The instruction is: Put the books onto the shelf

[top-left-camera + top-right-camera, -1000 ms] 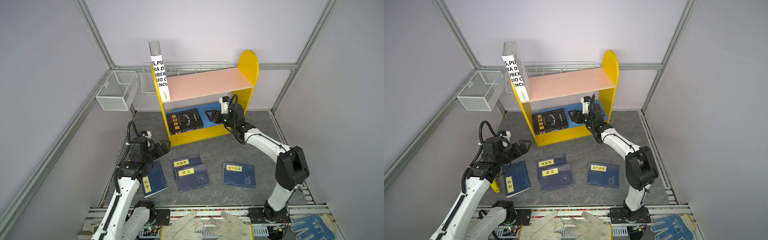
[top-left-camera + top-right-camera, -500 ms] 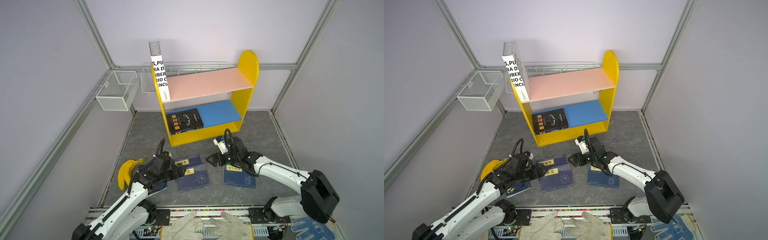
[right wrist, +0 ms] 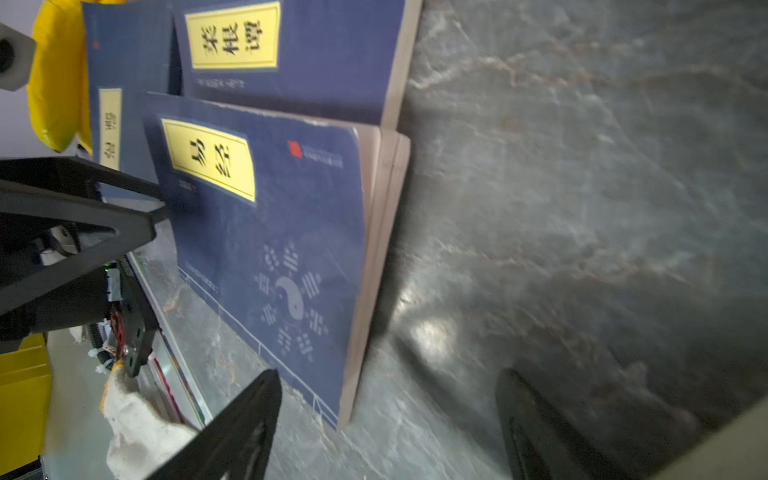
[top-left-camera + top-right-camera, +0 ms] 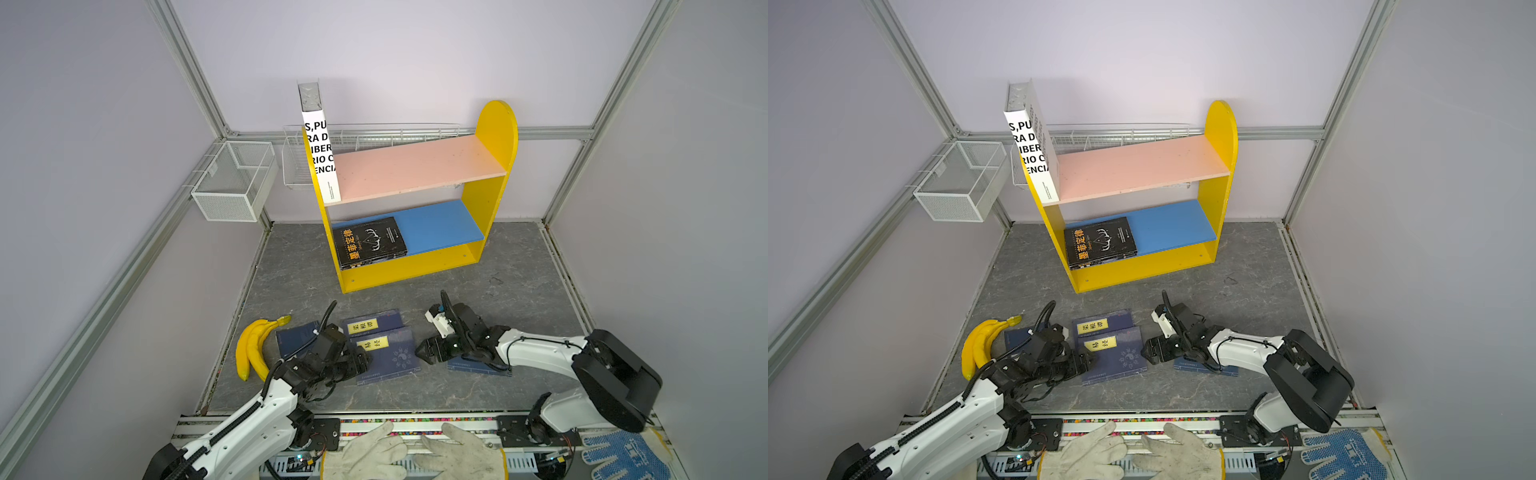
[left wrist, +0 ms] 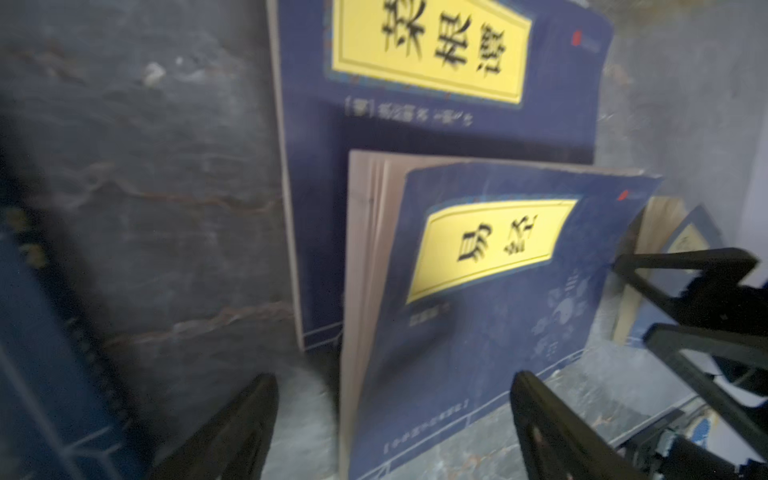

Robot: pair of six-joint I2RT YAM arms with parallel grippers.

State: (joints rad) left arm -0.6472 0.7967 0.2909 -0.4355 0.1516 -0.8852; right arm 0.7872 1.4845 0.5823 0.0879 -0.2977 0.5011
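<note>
The yellow shelf holds a white book upright at the left end of its pink board and a black book flat on the blue board. On the floor two navy books overlap: one lies on top of another. Further navy books lie under my left arm and my right arm. My left gripper is open astride the top book's left edge. Facing it, my right gripper is open at that book's right edge.
A banana bunch lies left of the books by the floor's edge. White wire baskets hang on the back left frame. Work gloves lie on the front rail, a blue one at the right.
The right gripper left the shelf's lower board, came down to the floor and opened wider. The left arm swung in from the left. Both now flank the top navy book.
</note>
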